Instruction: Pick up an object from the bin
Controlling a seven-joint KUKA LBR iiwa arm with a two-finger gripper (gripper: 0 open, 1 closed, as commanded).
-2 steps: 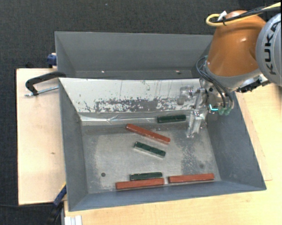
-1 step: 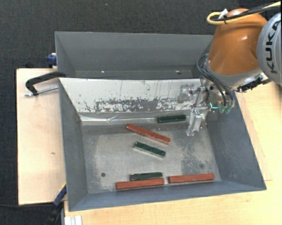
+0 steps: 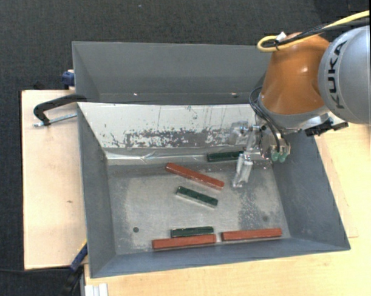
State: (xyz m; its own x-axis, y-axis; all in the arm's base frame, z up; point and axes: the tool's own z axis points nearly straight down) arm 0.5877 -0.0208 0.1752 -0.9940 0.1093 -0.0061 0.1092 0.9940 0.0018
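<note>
Currently seeing gripper (image 3: 243, 172) just right of slanted red bar (image 3: 194, 175); open or closed, cannot tell. Best straddle bar's short width, clear of dark green bar (image 3: 224, 156) behind.

Bin (image 3: 170, 69): the rear right corner is covered by the arm's orange cover (image 3: 292, 74). Arm (image 3: 353, 65): cut off by the right edge. Dark green bar (image 3: 222, 156) at the back of the floor: its right end is hidden behind the hand (image 3: 242, 176). Small dark speck (image 3: 136, 230) on the floor, front left: too small to identify. The hand's grip cannot be made out.
</note>
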